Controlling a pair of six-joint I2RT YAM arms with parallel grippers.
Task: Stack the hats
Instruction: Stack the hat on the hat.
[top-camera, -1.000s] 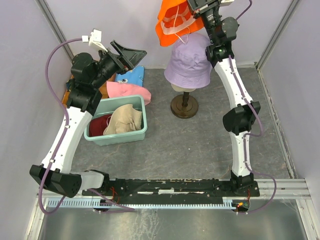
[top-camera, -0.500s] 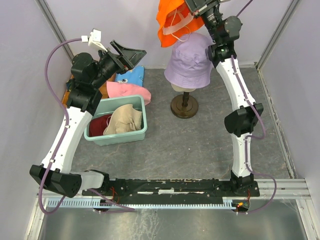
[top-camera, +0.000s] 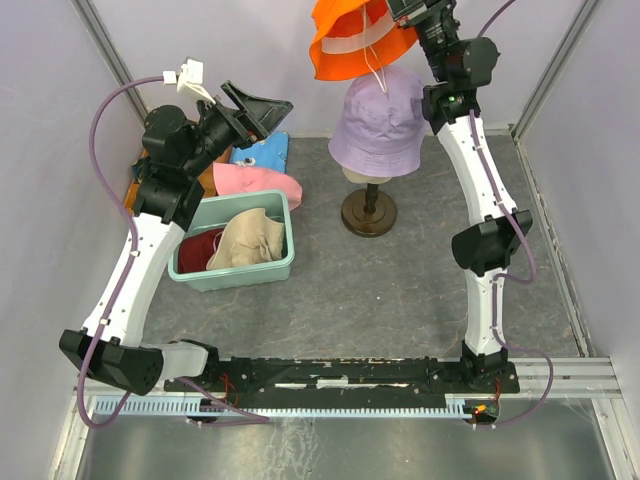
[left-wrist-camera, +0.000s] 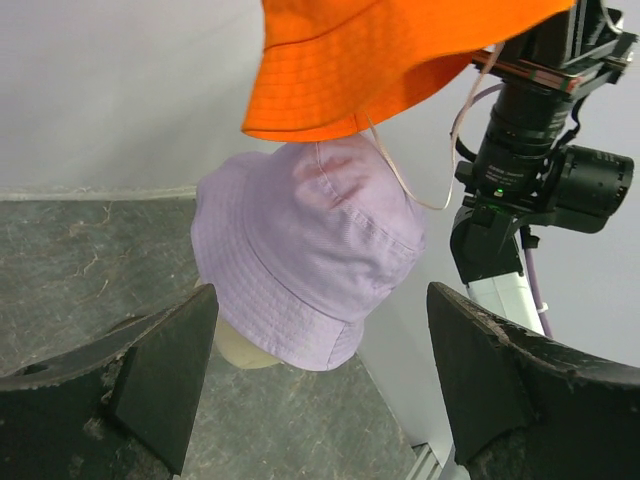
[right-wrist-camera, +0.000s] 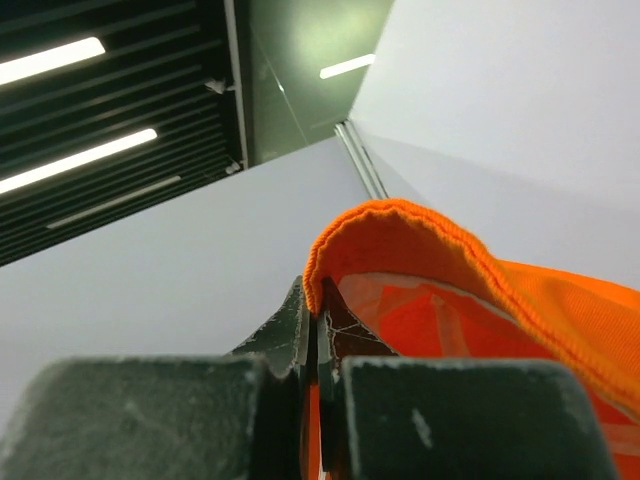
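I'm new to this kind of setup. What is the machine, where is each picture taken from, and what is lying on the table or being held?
Two robot arms are bolted at the table's near edge, each ending in a two-finger gripper. One picture looks down from above and behind them. The other two come from cameras on the wrists. The right gripper is shut on the brim of an orange hat, in the air above a lavender hat worn by a mannequin head. The left gripper is open and empty. A teal bin holds a dark red hat and a cream-beige hat. A pink hat and a blue cloth lie behind it.
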